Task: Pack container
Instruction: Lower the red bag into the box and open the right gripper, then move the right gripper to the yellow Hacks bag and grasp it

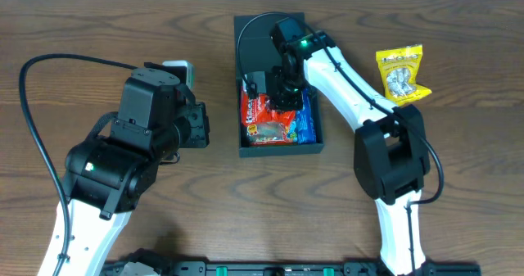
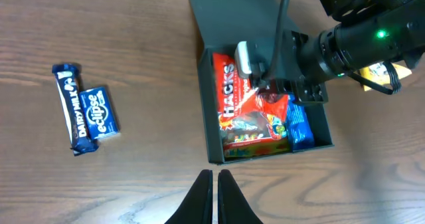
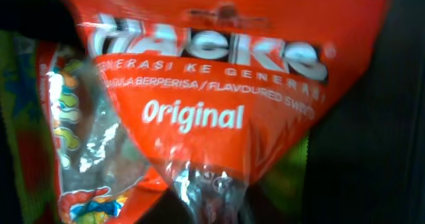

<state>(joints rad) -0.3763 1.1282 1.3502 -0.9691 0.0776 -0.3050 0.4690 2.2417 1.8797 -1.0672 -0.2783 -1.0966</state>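
Observation:
The dark grey container point(image 1: 278, 151) stands open at the table's centre, its flap lid point(image 1: 255, 38) lying flat behind it. It also shows in the left wrist view point(image 2: 207, 104). Inside lie a red Hacks packet point(image 1: 260, 110) point(image 2: 236, 101), a colourful sweets packet point(image 2: 255, 145) and a blue packet point(image 2: 300, 127). My right gripper point(image 1: 284, 92) point(image 2: 265, 91) is down inside the container, shut on the clear end of the Hacks packet point(image 3: 212, 84), which fills the right wrist view. My left gripper point(image 2: 212, 184) point(image 1: 201, 124) is shut and empty, above the wood left of the container.
A yellow snack packet point(image 1: 401, 73) lies on the table right of the container. A Dairy Milk bar point(image 2: 70, 108) and a blue Eclipse packet point(image 2: 99, 112) lie side by side on the wood; in the overhead view my left arm mostly covers them.

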